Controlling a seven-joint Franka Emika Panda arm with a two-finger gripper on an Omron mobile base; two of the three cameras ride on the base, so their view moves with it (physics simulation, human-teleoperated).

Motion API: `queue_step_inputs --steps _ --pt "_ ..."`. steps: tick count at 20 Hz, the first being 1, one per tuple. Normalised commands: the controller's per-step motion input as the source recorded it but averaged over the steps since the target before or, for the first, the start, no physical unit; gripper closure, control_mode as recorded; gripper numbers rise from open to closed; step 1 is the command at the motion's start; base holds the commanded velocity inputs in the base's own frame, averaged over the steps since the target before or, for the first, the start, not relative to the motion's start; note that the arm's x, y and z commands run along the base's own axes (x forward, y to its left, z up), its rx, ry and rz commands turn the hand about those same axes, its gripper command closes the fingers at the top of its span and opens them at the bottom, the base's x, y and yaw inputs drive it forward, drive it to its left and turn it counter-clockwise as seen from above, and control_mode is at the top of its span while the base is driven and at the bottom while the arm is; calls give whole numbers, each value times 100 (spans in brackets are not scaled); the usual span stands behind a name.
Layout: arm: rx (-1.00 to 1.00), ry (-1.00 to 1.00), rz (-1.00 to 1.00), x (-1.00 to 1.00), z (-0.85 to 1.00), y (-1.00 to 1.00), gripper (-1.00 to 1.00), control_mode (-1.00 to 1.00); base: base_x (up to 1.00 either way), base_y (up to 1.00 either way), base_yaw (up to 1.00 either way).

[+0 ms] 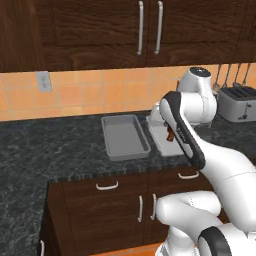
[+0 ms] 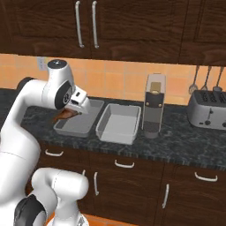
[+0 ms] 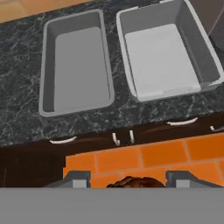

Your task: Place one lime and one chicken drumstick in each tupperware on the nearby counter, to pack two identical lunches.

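Observation:
My gripper (image 3: 129, 179) is shut on a brown chicken drumstick (image 3: 131, 182), whose top shows between the two fingertips. In the right base view the gripper (image 2: 70, 112) holds the drumstick (image 2: 65, 115) in the air over the near left end of the two tupperware. The left tupperware (image 3: 75, 65) and the right tupperware (image 3: 166, 57) sit side by side on the dark marbled counter (image 3: 22, 109), both with nothing inside. From the left, the arm hides part of the right tupperware (image 1: 162, 145); the other tupperware (image 1: 125, 135) shows whole. The lime is out of view.
A tall grey boxy appliance (image 2: 154, 106) stands just right of the tupperware. A silver toaster (image 2: 207, 108) sits further right, under hanging utensils (image 2: 205, 79). Dark wall cabinets (image 2: 88, 26) hang above, and the counter turns a corner at the left (image 1: 20, 200).

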Motion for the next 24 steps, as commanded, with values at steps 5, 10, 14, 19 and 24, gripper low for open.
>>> queue_step_inputs --steps 5,10,14,19,24 --pt "-3 0 0 86 -48 82 100 -100 0 0 0" --pt "-6 0 0 100 -96 44 100 -100 0 0 0" --pt "-6 0 0 100 -97 50 100 -100 0 0 0" --pt "0 0 -3 100 -54 9 100 -100 0 0 0" --pt "0 1 -8 100 -24 0 100 -100 0 0 0"
